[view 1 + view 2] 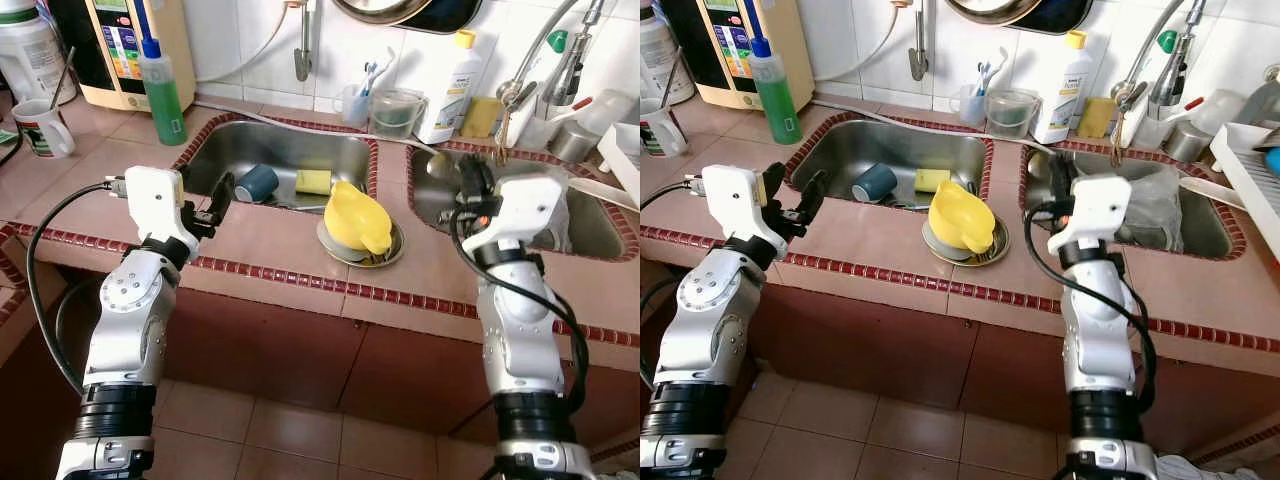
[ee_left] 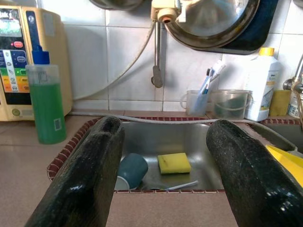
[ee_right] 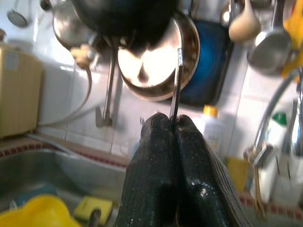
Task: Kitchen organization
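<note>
My right gripper (image 3: 169,119) is shut on the thin handle of a metal utensil (image 3: 175,80), which sticks out past the fingertips. It hovers at the near left corner of the right sink (image 1: 590,235). My left gripper (image 2: 165,126) is open and holds nothing. It hangs over the counter just in front of the left sink (image 1: 290,140). In that sink lie a dark blue cup (image 1: 257,183) on its side and a yellow sponge (image 1: 313,181). Between the sinks, a yellow bowl (image 1: 358,218) rests upturned on a metal plate (image 1: 337,252).
A green soap bottle (image 1: 162,90), a white mug (image 1: 40,127) and a beige appliance (image 1: 120,50) stand at the back left. A white bottle (image 1: 450,90), a clear tub (image 1: 397,112) and a toothbrush cup (image 1: 353,100) line the wall. A dish rack (image 1: 1252,160) is at the far right.
</note>
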Robot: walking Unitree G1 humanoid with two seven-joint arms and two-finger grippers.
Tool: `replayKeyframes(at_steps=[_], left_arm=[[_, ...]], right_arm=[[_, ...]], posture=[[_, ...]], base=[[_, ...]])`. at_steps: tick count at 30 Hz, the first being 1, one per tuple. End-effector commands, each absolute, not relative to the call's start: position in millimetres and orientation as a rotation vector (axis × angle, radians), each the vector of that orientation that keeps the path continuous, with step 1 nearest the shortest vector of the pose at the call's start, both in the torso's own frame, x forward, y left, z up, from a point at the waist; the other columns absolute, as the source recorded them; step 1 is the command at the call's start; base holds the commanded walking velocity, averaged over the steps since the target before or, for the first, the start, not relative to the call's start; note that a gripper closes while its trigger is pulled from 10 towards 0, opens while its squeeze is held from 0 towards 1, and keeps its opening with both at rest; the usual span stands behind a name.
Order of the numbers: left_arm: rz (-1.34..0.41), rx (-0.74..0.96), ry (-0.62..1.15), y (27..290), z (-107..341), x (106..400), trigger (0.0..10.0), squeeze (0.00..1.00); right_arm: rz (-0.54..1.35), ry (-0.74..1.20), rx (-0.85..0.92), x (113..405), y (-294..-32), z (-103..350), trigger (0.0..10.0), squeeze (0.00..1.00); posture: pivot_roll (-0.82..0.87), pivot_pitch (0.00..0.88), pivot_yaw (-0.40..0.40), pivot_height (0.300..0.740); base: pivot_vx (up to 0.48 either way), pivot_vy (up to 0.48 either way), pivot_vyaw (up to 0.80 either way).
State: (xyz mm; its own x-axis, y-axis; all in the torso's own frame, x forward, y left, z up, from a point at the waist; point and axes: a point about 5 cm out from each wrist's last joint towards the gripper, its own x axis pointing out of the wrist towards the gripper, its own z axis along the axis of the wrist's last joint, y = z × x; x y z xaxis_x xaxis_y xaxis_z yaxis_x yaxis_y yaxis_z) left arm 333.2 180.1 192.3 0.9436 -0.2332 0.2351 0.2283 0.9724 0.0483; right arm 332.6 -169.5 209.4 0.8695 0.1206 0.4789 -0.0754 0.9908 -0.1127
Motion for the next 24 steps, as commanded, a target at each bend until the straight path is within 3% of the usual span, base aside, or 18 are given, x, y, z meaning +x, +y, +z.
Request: replayKeyframes(at_steps=[1, 19, 24], left_arm=[[-0.271, 0.053, -0.266, 175.4, 200.6, 333.6, 10.0, 0.0], [-0.276, -0.017, -0.22, 174.7, 197.5, 341.9, 10.0, 0.0], [-0.244, -0.031, -0.213, 177.8, 197.1, 344.2, 10.0, 0.0]], right_arm=[[0.106, -0.52, -0.102, 333.3, -168.5, 212.8, 10.0, 0.0], [0.1, -0.527, -0.106, 330.3, -165.7, 211.6, 10.0, 0.0], [0.1, -0.523, -0.108, 330.5, -165.4, 210.5, 10.0, 0.0]], posture=[[0.12, 0.0, -0.061, 0.74], [0.1, 0.0, -0.052, 0.74], [0.1, 0.0, -0.053, 0.74]], base=[[0.0, 0.0, 0.0], [0.0, 0.0, 0.0], [0.307, 0.0, 0.0]])
